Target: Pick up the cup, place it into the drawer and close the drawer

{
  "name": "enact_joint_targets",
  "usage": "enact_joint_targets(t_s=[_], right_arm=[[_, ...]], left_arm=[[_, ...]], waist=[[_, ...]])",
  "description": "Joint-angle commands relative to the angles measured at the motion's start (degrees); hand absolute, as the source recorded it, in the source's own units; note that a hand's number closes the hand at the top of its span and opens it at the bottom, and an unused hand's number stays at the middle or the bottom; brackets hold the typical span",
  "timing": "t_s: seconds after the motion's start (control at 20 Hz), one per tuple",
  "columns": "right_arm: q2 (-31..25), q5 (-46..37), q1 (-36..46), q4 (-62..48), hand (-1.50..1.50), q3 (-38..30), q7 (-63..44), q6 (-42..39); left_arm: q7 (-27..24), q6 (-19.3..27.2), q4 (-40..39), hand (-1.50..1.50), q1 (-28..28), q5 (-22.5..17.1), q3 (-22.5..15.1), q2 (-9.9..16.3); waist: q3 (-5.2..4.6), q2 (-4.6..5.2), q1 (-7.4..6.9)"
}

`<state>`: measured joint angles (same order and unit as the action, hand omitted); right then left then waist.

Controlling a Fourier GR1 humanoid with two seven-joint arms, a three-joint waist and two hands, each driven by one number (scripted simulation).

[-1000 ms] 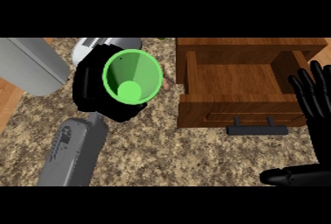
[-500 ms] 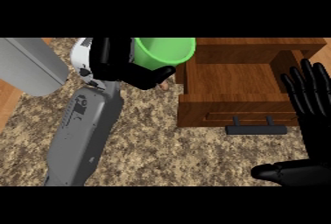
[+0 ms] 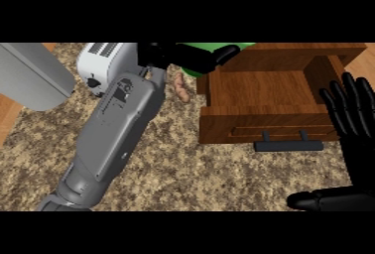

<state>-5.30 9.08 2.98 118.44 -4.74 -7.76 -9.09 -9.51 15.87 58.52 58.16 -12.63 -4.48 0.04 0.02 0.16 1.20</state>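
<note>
Cup (image 3: 196, 63), green, held in left hand (image 3: 172, 54), fingers curled round it, at far-left corner of open drawer (image 3: 264, 94). Step: carry to drawer. Next: move cup over cavity, lower, let go. Right hand (image 3: 355, 124) resting, fingers straight, beside drawer.

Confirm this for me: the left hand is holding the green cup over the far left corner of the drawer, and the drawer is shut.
One thing is wrong: the drawer is open, not shut, its bare wooden inside showing in the head view. The rest stands: the left hand holds the green cup at the drawer's far left corner.
</note>
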Motion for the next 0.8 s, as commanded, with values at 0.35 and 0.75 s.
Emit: enact_joint_targets(t_s=[0.35, 0.75], right_arm=[[0.8, -1.6, 2.5, -0.9, -1.5, 1.9, -1.0, 1.1], [-1.0, 1.0, 1.8, -4.4, -1.5, -1.7, 3.3, -2.0]], left_arm=[[-6.4, 6.4, -20.5, 1.5, 13.5, -9.0, -4.9, 0.0], [-12.8, 4.7, -33.0, 1.5, 15.1, -13.3, -9.9, 0.0]], waist=[[0.0, 0.23, 1.03], [0.05, 0.75, 2.06]])
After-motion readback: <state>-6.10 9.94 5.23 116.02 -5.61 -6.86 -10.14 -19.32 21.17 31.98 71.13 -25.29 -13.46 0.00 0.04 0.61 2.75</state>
